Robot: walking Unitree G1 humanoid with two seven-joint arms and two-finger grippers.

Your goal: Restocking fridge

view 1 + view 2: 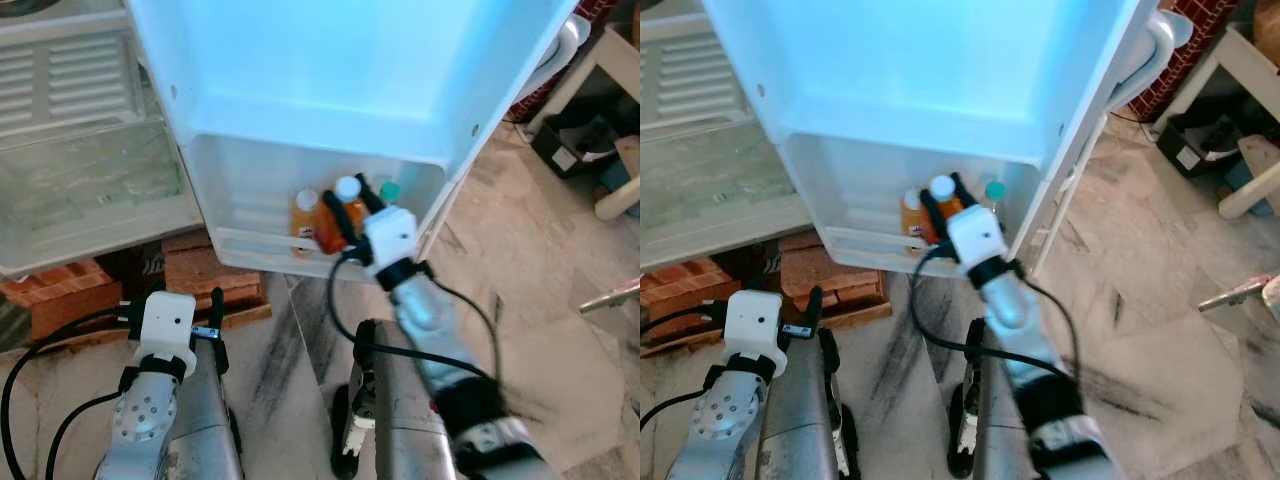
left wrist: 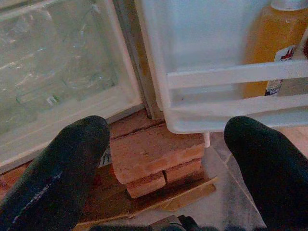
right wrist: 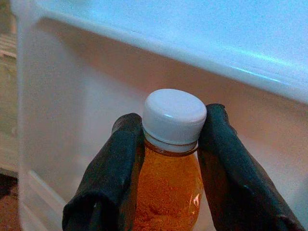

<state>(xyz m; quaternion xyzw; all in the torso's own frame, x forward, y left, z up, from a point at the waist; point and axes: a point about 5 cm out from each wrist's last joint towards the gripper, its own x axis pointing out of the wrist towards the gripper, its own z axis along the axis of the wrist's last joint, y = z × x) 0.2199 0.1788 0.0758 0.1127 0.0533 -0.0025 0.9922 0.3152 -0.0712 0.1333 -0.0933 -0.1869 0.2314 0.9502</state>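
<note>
Two grippers: right gripper (image 1: 349, 208) at work inside the door shelf (image 1: 262, 246); left gripper (image 1: 214, 305) idle, low, well apart from the shelf.
Right gripper state: I see both fingers (image 3: 111, 173) closed against the orange bottle (image 3: 167, 192), one on each side just below its white cap (image 3: 174, 115); no gap shows between pads and plastic.
Bottle position: tilted between the fingers, its base still over the front rail of the bottom shelf of the open fridge door (image 1: 350, 70); a second orange bottle (image 1: 305, 220) stands just beside the fingers, a teal-capped bottle (image 1: 389, 191) on the gripper's other side.
Handling, my judgement: full, so moderately heavy; smooth, slightly yielding plastic, likely slippery. The shoulder under the cap gives a ledge, the best hold.
Right arm pose: stretched forward and up from my body, wrist level, fingers pointing into the shelf.
Left gripper state: fingers (image 2: 57, 168) spread wide, nothing between them, facing the bricks (image 2: 154, 159) under the fridge.
</note>
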